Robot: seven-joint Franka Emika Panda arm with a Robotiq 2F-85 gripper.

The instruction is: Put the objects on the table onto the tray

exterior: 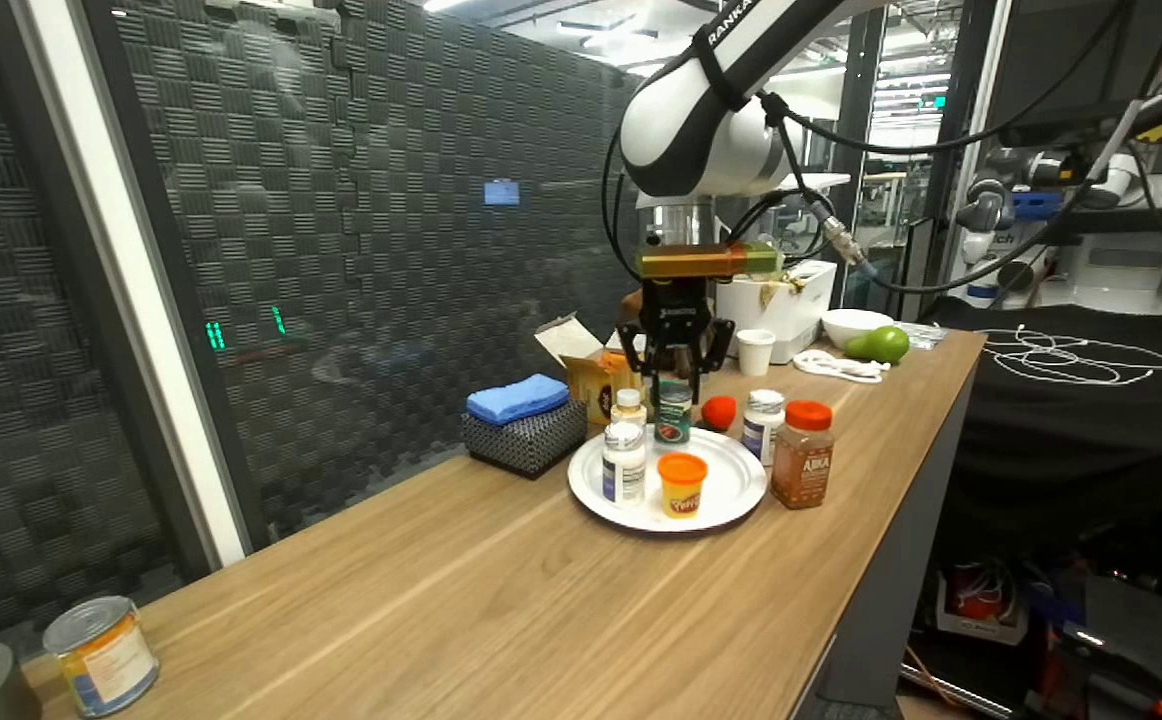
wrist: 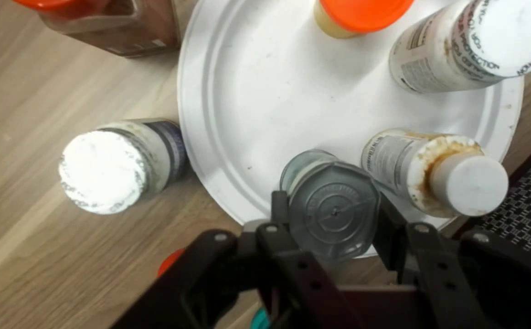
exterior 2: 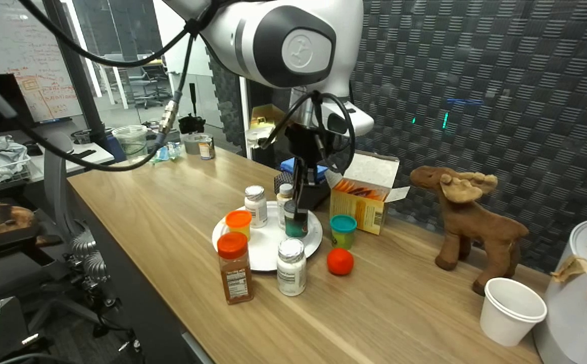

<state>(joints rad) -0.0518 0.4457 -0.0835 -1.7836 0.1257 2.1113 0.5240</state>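
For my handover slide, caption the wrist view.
Gripper closed on a gray-lidded jar at the round white plate; white-capped bottle and red-lidded jar outside its rim.

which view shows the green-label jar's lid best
The wrist view: it looks down on the lid, so its ringed top shows. Both exterior views give the jar from the side, with the gripper at its lid.
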